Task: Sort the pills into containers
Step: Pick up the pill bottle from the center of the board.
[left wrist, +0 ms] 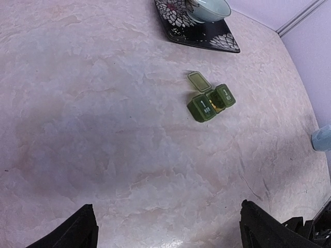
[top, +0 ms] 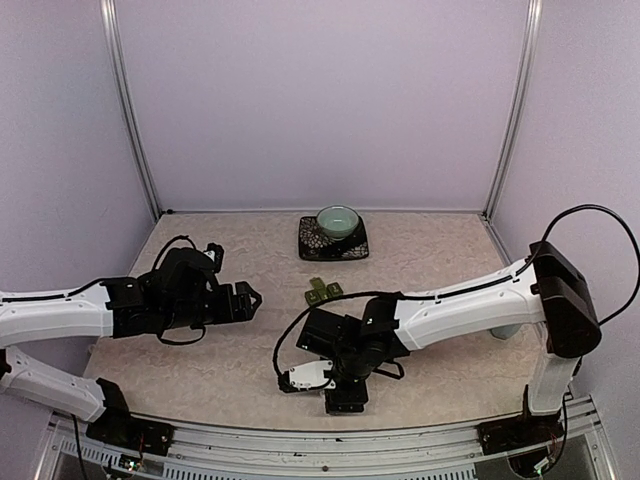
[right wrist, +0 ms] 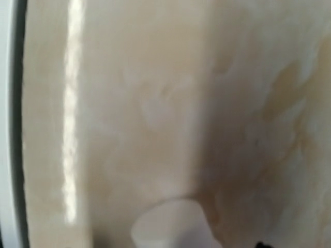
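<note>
Containers (left wrist: 209, 101): the dark green strip of three joined compartments lies at mid-table, just near of the mat and well apart from both grippers.
Middle compartment (left wrist: 212, 105): you see it uncovered, with something yellowish inside.
Lid (left wrist: 198, 81): it is flipped back toward the far side, while the two outer compartments have their lids down.
Left gripper (top: 250, 298): it sits left of the strip and points toward it.
Fingers (left wrist: 77, 232): in the left wrist view they are spread wide with only bare table between them, so the jaws are released.
Right gripper (top: 345, 400): it is close to the table's near edge, nearer to you than the strip. Its wrist view is a blur of tabletop, so you cannot tell how its jaws stand.
White piece (top: 305, 378): it is part of the right gripper, on its left side.
Bowl (top: 338, 220): the teal bowl rests on the mat at far centre.
Mat (top: 352, 248): dark, with a white flower pattern.
Mug (left wrist: 321, 138): pale blue, at the right, cut off by the edge of the picture.
Table (top: 200, 360): beige, marbled surface.
</note>
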Action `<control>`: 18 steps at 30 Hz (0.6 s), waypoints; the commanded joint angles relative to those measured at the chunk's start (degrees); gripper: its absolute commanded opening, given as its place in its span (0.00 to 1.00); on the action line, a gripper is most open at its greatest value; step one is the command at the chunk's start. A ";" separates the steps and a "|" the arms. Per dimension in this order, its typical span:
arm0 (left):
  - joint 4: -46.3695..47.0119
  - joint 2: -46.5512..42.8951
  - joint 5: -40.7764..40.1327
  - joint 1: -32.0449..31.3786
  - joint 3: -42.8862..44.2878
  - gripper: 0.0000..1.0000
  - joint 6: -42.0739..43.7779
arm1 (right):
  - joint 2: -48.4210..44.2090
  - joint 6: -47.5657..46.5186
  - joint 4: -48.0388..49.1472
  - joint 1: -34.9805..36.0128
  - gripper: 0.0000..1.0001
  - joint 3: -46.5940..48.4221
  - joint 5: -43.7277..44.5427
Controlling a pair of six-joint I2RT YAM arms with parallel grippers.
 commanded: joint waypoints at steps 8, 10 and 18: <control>0.19 -4.06 1.20 0.65 -2.55 0.93 -1.20 | 3.55 -3.80 -5.13 1.32 0.67 3.55 4.27; 0.18 -4.39 1.24 0.69 -2.84 0.93 -1.37 | 4.24 -4.18 -4.77 1.59 0.66 3.99 4.90; 0.89 -4.41 1.73 0.78 -3.99 0.93 -1.76 | 7.44 -5.54 -4.76 2.70 0.58 7.11 7.77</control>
